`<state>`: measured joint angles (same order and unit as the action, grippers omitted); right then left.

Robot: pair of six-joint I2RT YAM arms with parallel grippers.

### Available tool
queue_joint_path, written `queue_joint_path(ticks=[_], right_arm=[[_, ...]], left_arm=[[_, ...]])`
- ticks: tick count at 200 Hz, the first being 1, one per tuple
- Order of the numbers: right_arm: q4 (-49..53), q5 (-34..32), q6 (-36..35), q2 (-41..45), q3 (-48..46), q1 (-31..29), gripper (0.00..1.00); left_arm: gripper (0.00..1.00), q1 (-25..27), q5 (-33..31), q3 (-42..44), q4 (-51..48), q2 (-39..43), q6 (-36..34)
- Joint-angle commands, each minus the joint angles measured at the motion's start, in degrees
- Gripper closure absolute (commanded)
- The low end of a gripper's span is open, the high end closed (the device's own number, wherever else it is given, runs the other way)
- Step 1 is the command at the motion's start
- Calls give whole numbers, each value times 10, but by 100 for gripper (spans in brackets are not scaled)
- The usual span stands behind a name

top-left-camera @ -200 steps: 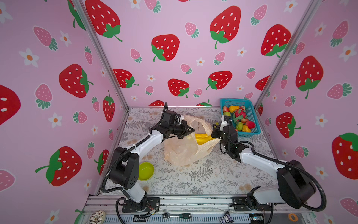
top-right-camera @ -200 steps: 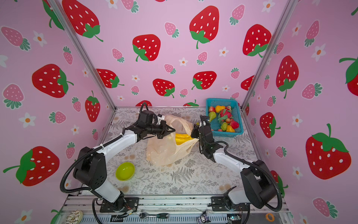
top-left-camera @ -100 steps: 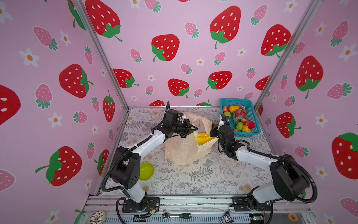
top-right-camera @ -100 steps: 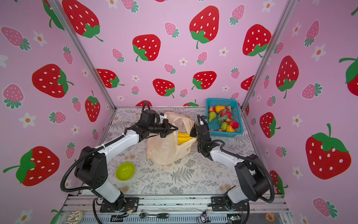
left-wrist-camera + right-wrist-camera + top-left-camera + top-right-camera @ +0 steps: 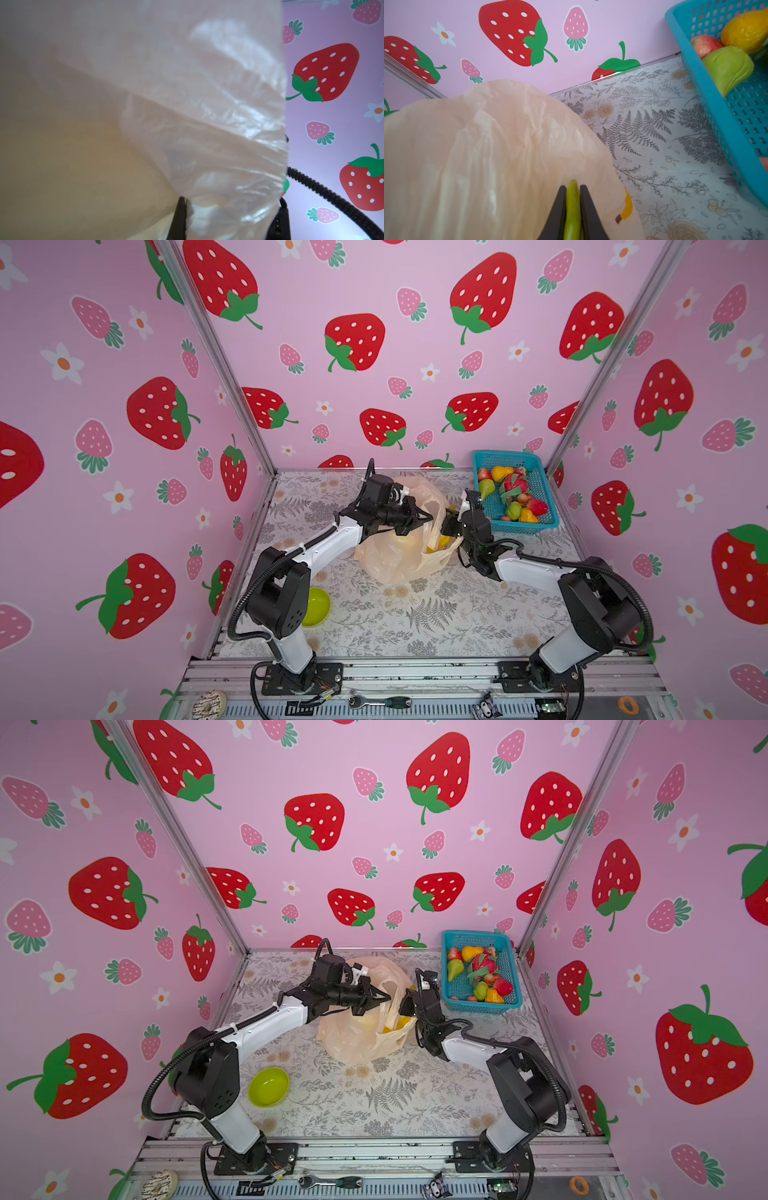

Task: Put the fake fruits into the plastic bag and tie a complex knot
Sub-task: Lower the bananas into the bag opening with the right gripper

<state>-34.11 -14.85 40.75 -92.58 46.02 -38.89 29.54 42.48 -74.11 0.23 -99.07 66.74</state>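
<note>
Banana at the bag mouth, both grippers clamped.
Left gripper (image 5: pixel 424 517) is pressed together on the plastic bag (image 5: pixel 390 556) rim, holding it up above the bag body; the film drapes over most of the left wrist view. Right gripper (image 5: pixel 572 188) pinches the tip of 1 yellow-green banana (image 5: pixel 572 209) at the bag's mouth. Bag shows 1 yellow banana's tip at its edge. Other fruits (image 5: pixel 513 497) sit in the teal basket (image 5: pixel 521 527), just right of the bag. Green bowl (image 5: pixel 318 608) sits near-left of the bag.
</note>
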Motion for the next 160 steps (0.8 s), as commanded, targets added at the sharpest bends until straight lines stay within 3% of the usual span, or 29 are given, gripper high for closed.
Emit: queue_joint_path(ticks=[1,37,88,160], right_arm=[[-45,-7,80,-14,15,-1,100],[-41,5,99,-47,34,-1,98],[-76,73,105,-96,32,2,91],[-136,241,73,-85,7,41,62]], left_arm=[[100,6,4,6,37,3,29],[100,9,7,1,53,-7,47],[100,8,11,-13,62,-26,58],[100,-25,24,-10,41,-23,35]])
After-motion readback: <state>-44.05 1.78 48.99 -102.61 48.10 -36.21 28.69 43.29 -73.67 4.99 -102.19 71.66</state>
